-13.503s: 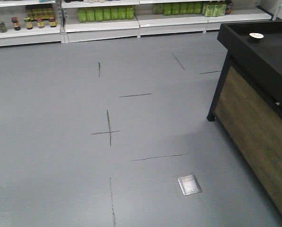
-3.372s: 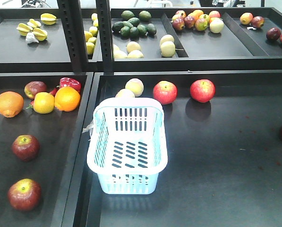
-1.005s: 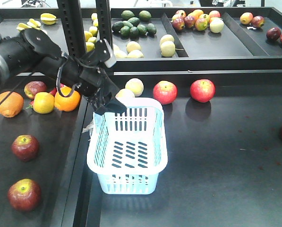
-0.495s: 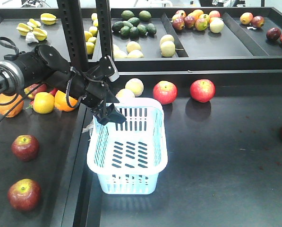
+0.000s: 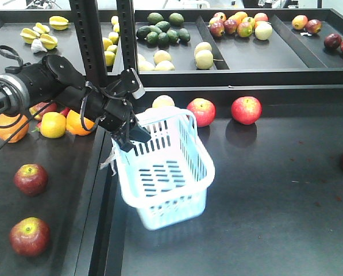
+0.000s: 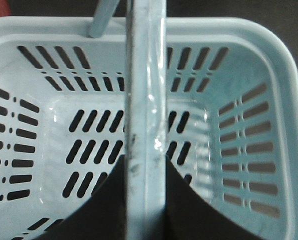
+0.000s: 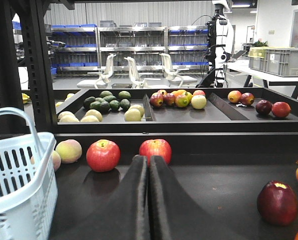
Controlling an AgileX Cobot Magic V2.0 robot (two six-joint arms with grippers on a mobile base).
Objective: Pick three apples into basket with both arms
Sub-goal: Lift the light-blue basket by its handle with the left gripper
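The left claw (image 5: 129, 138) pinches the handle (image 6: 146, 100) of the basket (image 5: 172, 210), which is tilted. The right claw (image 7: 149, 164) is pressed together over the bench (image 7: 218, 185).

Your pale blue slotted basket (image 5: 195, 150) sits tilted, far end raised, its handle (image 6: 146, 100) clamped in the left gripper (image 5: 130, 140). A deep red apple (image 5: 30, 179) lies left; a second apple (image 5: 29, 236) nearer.

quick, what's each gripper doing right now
Left gripper: closed, holding the basket by its handle.
Right gripper: closed, holding nothing.
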